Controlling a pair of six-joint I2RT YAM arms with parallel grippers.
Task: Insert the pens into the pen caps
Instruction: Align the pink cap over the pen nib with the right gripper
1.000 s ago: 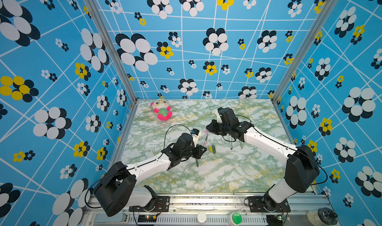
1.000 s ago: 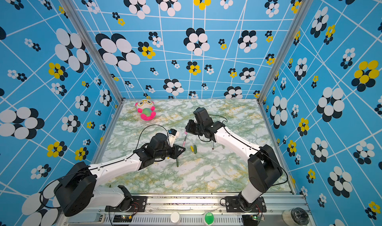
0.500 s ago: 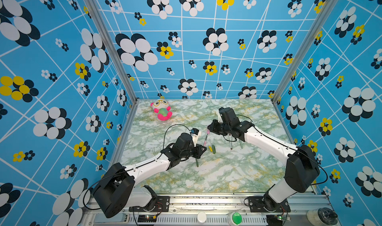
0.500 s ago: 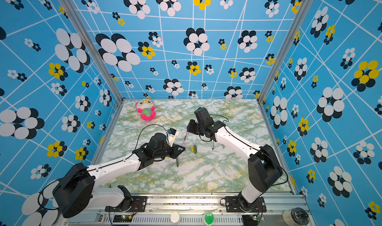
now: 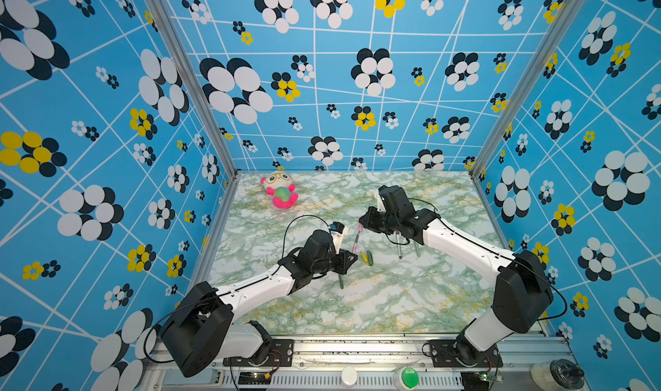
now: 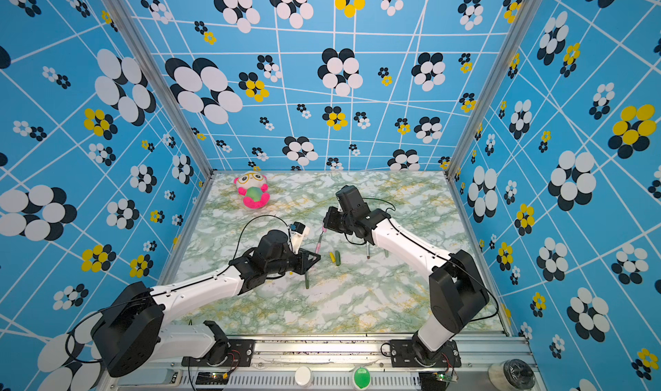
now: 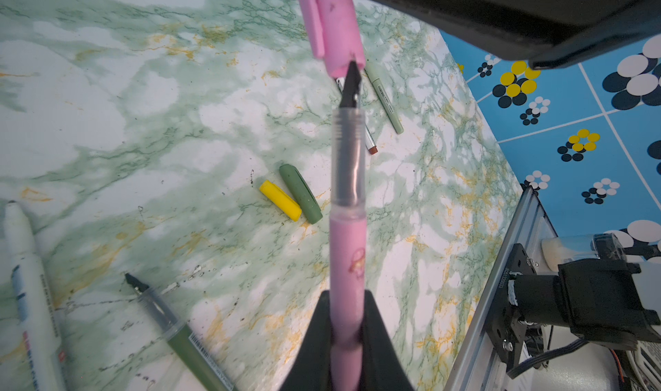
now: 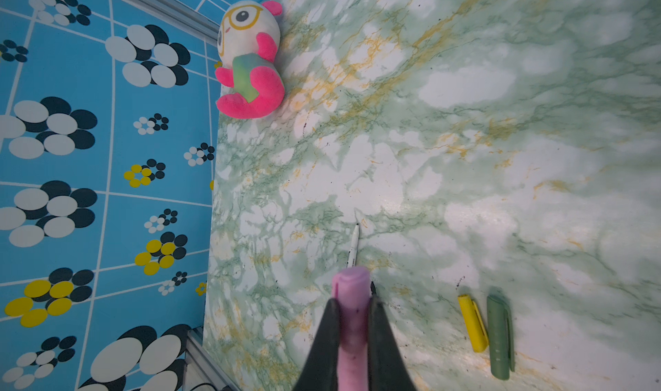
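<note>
- Edging the right gripper point(image 5: 362, 224) a little leftward since a second ago, keeping it closed on the pink cap; keeping the left gripper point(image 5: 350, 258) almost in place.
- Gripping what?
- Clamping the pink cap point(image 8: 352, 289) on the right, fingers shut tight on it. Pinching the pink pen point(image 7: 347, 249) by its barrel on the left, pointing its black tip far and slightly right. Bringing tip to the cap's end: sitting right at the rim, showing beside it in the right wrist view, not inside.
- Finding room to move?
- Working over the middle of the table point(image 5: 393, 299), well apart from both side walls and the near rail. Seeing the yellow cap point(image 5: 364, 257) and the dark green cap point(image 5: 370, 258) lying side by side and touching, just right of the left gripper. Seeing the dark green pen point(image 5: 341, 281) poking out nearward from below that gripper. Noticing a white pen with a brown end point(image 5: 399, 248) and a pale grey-green pen point(image 5: 417, 251) lying under the right forearm. Leaving the plush toy point(image 5: 280, 192) well apart at the far left. Looking at bare marble across the near part of the table.
- Reading any print?
- Making out a barcode and small lettering on the dark green pen, too blurred for reading. Catching blue and red print along another white pen point(image 7: 30, 289), likewise illegible. Spotting a small outline drawing on the pink barrel.
</note>
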